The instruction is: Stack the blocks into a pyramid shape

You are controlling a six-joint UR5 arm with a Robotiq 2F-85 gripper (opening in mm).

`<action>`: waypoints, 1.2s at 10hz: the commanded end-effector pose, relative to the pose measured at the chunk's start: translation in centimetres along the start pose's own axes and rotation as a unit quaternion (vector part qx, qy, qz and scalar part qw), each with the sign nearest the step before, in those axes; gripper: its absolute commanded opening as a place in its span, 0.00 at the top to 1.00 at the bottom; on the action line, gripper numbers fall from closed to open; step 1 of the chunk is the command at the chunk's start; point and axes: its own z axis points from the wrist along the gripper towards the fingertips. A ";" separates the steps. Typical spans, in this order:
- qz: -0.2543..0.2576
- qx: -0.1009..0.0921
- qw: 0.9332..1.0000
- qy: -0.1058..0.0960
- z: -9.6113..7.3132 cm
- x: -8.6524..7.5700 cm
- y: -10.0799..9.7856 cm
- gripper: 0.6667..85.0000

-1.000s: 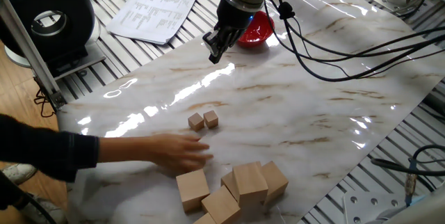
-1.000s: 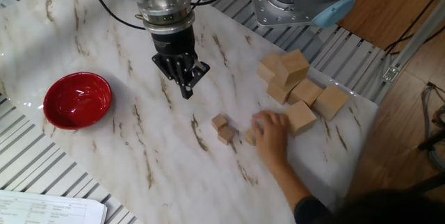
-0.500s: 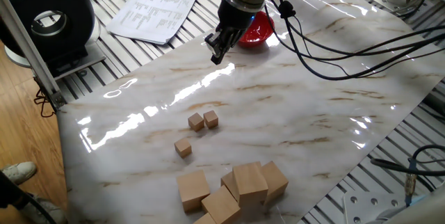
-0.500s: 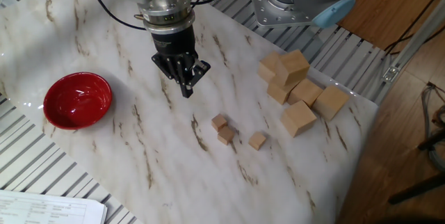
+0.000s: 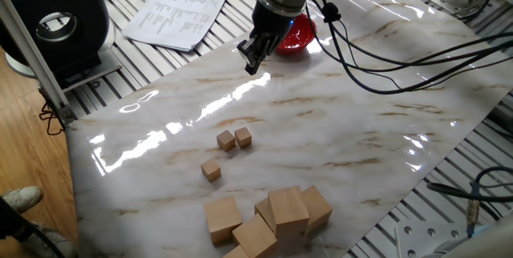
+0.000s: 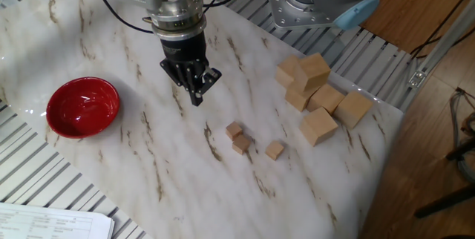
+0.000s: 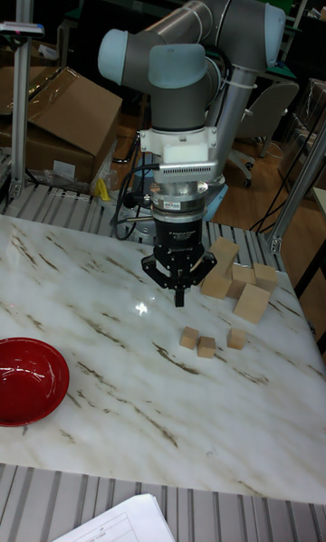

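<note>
Tan, unpainted wood is the story here — three small plain light-wood cubes [image 6: 237,138] sit on the white marble-patterned table [image 6: 111,172], and none of them is stacked yet. The black two-finger gripper [image 6: 197,98] hangs above the tabletop with its fingers pressed together to a single point, carrying nothing. Two of the little cubes lie touching each other below and ahead of the fingertips; the third small cube [image 6: 275,150] rests just beside that pair, on their far side from the gripper.

Beyond them, farther from the hand, a heap of much larger light-wood cubes [image 6: 318,94] crowds the table edge. A glossy red bowl [image 6: 82,105] lies off to the gripper's other side, well apart from the cubes.

What could go wrong? Plenty, I'd say. The fingers must spread before descending, or they will simply jab a cube away. The touching pair is awkward too — one finger could land on the neighbour and nudge both askew. And the marble looks slick, so a glancing contact may send such a small cube sliding. Only three small cubes are in sight.
</note>
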 end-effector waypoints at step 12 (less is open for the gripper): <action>-0.004 -0.016 1.000 -0.001 -0.3 0.4 0.8 1.00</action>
